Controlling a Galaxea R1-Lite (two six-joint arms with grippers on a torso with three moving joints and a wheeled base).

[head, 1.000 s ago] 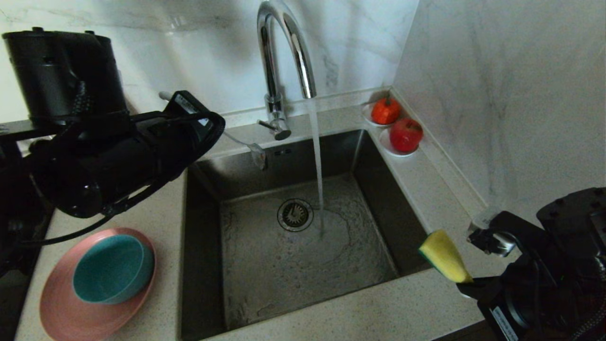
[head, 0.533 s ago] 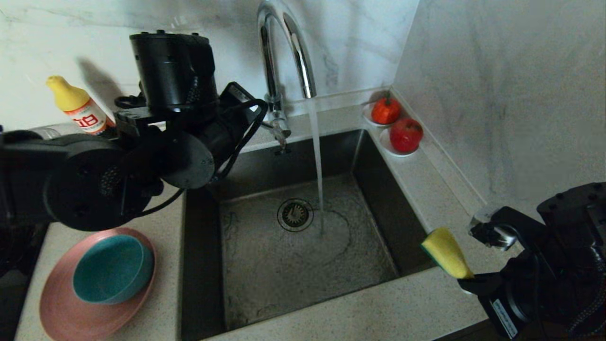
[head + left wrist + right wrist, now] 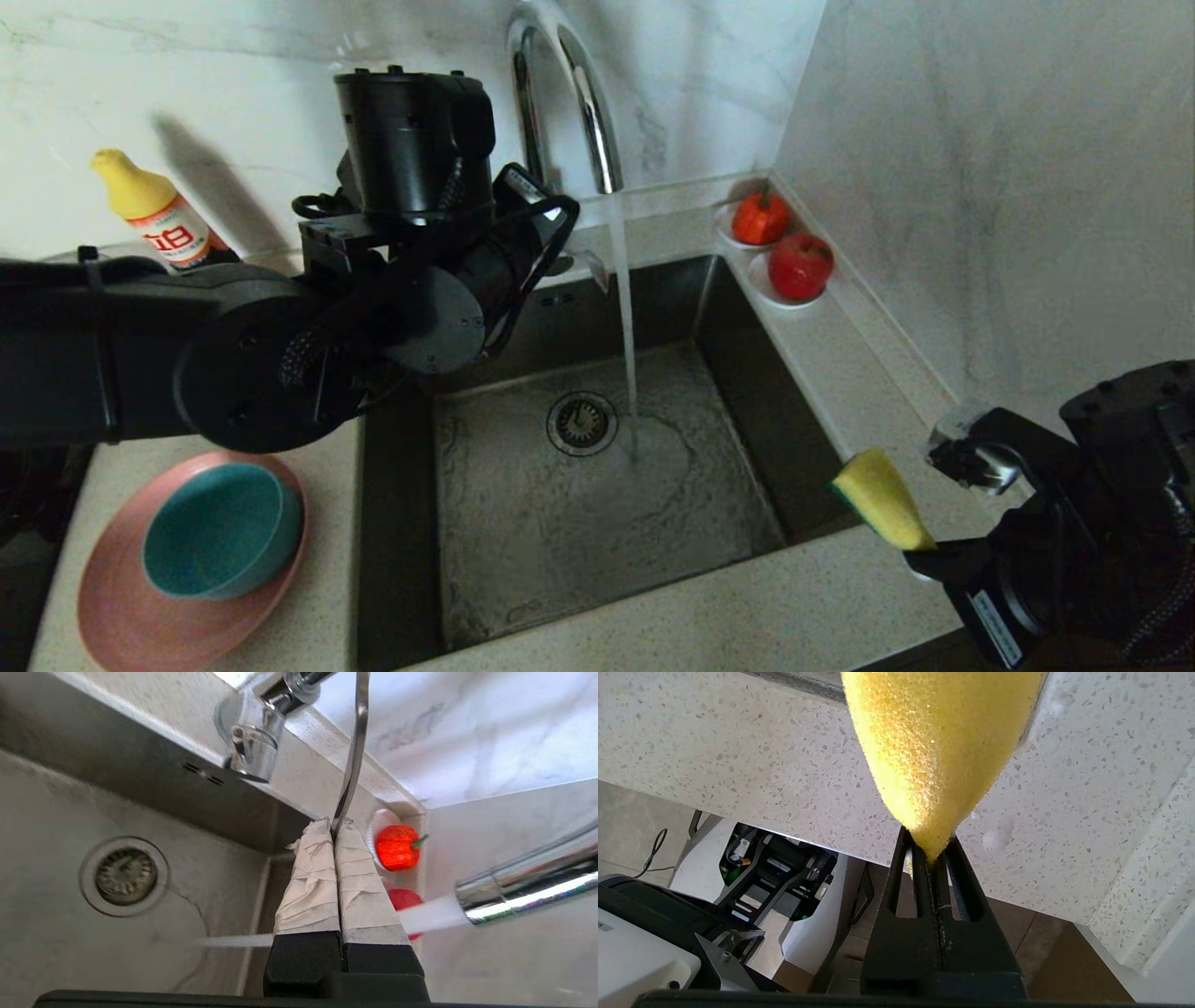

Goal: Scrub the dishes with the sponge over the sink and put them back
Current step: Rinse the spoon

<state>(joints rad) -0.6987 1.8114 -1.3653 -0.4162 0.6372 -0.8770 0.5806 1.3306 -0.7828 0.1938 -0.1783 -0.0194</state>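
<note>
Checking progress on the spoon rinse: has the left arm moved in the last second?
Yes. The left arm has swung toward the tall chrome gooseneck tap, its left pincer carrying the thin silver metal spoon toward the running water.

A teal-blue bowl (image 3: 222, 529) sits on a pink plate (image 3: 140, 616), the sponge (image 3: 879, 498) is yellow with what seems a dark green edge, the sink (image 3: 523, 551) is dark grey steel, and the counter (image 3: 747, 616) is speckled off-white.

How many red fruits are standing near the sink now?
2. One red fruit with a green stem sits on a small white saucer in the back right corner beside the sink; the other red fruit sits on a saucer just in front of it.
</note>
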